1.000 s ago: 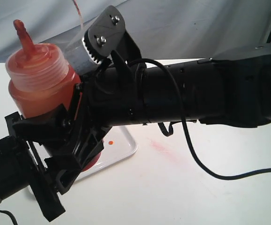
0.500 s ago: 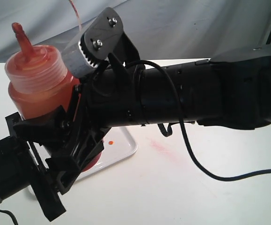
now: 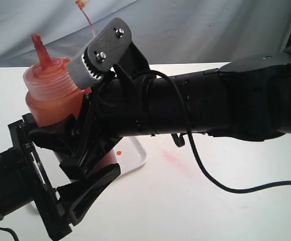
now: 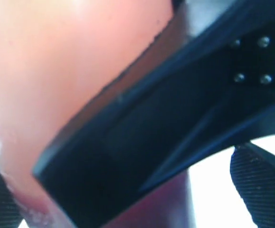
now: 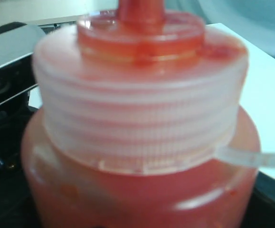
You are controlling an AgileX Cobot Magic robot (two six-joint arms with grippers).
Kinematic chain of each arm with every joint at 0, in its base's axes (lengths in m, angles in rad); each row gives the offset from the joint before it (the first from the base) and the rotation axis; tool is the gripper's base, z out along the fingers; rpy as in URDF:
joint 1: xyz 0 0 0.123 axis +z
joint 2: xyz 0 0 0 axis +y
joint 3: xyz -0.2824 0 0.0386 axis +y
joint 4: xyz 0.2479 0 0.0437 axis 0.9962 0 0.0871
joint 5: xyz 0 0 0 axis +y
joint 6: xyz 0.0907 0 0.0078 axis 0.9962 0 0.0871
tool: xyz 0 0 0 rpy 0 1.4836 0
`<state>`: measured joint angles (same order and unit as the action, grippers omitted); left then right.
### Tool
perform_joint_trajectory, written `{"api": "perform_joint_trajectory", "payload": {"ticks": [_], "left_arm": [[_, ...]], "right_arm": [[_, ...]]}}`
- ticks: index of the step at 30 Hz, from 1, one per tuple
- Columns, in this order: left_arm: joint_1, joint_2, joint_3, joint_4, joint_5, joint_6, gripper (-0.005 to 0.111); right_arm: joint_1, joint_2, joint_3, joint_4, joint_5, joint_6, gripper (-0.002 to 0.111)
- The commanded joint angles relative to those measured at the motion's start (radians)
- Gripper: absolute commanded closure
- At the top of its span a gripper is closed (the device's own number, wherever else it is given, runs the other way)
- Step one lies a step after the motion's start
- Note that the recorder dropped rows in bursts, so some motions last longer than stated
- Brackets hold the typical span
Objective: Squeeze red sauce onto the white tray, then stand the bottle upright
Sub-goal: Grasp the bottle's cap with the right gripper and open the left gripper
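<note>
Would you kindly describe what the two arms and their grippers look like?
Both are mostly black. The right arm is a thick cylinder with a loose black cable and a grey mount with silver screws. The left fingers have ribbed pads.

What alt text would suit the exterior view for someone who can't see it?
The right gripper holds an orange sauce bottle nearly upright, nozzle up, at the picture's left. The left gripper stands open beside it, and a white tray partly hidden behind them carries one small red drop.

Right arm point(image 3: 215, 108): a thick matte-black tube, with a thin black cable point(image 3: 204, 168) looping off it and a dark bracket point(image 3: 110, 42) bearing two silver screws. Left gripper point(image 3: 96, 146) — angular black plastic, ribbed pads point(image 4: 263, 185).
</note>
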<state>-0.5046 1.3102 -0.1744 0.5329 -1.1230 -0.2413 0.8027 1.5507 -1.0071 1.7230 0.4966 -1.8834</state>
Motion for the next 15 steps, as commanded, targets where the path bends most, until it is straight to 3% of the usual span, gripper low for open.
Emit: {"api": "perform_joint_trajectory", "payload": {"ticks": [1, 10, 15], "left_arm": [[-0.007, -0.005, -0.006, 0.019, -0.026, 0.011, 0.007], [-0.005, -0.005, -0.006, -0.042, 0.011, 0.018, 0.007], [-0.005, -0.005, -0.006, -0.054, 0.097, 0.068, 0.007]], "right_arm": [[-0.003, -0.009, -0.007, 0.021, -0.020, -0.022, 0.108], [-0.003, -0.057, -0.007, 0.021, -0.252, -0.086, 0.108], [-0.058, -0.076, -0.007, 0.021, -0.262, -0.108, 0.108]]}}
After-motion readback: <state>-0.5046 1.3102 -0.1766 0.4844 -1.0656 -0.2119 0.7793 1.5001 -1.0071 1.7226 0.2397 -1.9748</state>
